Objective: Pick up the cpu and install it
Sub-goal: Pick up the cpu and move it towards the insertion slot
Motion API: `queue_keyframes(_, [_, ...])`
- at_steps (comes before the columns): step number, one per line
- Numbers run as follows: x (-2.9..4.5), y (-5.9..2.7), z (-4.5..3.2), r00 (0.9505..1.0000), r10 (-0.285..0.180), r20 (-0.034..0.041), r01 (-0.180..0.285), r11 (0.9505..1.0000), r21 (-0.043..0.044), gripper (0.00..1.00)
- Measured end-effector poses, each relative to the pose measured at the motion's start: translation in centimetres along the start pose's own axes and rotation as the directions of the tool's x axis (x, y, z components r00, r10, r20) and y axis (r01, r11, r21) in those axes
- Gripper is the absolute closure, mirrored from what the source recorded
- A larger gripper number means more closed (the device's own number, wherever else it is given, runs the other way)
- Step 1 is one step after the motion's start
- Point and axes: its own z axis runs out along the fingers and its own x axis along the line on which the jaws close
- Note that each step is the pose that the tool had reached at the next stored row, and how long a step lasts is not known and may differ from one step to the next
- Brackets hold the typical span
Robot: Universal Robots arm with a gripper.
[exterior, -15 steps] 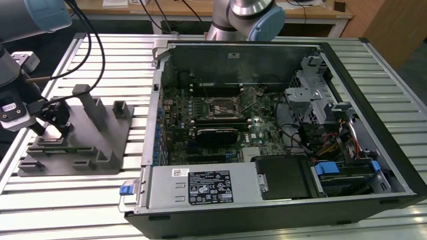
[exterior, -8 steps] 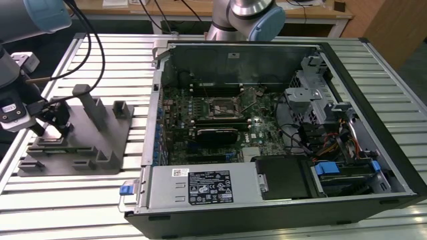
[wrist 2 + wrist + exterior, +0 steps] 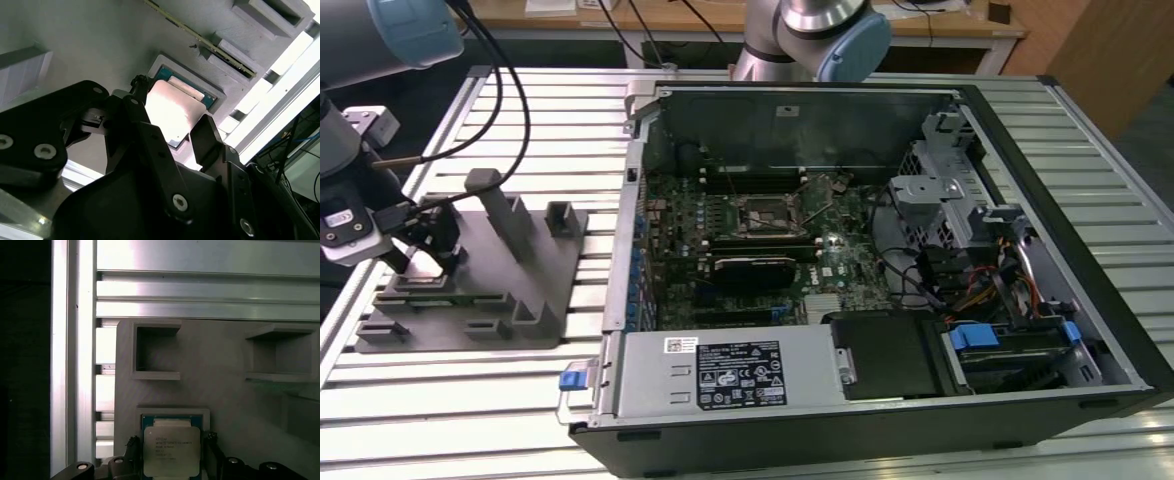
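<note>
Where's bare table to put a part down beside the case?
Free: slatted table in front of the grey tray, toward the exterior view's lower left; also the narrow strip between tray and PC case. Crowded: the tray's end where the end effector sits over the cpu, and inside the case.

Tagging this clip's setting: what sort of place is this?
Probably a robotics lab bench for PC assembly: an open computer case on a slatted aluminium table, a grey tray holding the cpu, and a wooden desk behind.
</note>
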Motion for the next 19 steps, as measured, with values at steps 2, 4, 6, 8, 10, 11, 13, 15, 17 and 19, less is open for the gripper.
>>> queue_keyframes(2, [0.0,0.0,0.01,1.0,0.0,0.0,0.0,1.0,0.0,0.38])
queue_keyframes(4, [0.0,0.0,0.02,1.0,0.0,0.0,0.0,1.0,0.0,0.38])
queue_keyframes(6, [0.0,0.0,0.03,1.0,0.0,0.0,0.0,1.0,0.0,0.38])
queue_keyframes(8, [0.0,0.0,0.03,1.0,0.0,-0.0001,0.0,1.0,0.0,0.4])
queue_keyframes(10, [0.0,0.0,0.04,1.0,0.0,0.0,0.0,1.0,0.0,0.46])
queue_keyframes(11, [0.0,0.0,0.05,1.0,0.0,0.0,0.0,1.0,0.0,0.46])
queue_keyframes(13, [0.0,0.0,0.05,1.0,0.0,0.0,0.0,1.0,0.0,0.46])
queue_keyframes(15, [0.0,0.0,0.06,1.0,0.0,0.0,0.0,1.0,0.0,0.46])
queue_keyframes(17, [0.0,0.0,0.01,1.0,0.0,0.0004,0.0,1.0,-0.0002,0.46])
queue_keyframes(19, [-0.02,0.0,-0.28,1.0,0.0,0.0003,0.0,1.0,-0.0002,0.46])
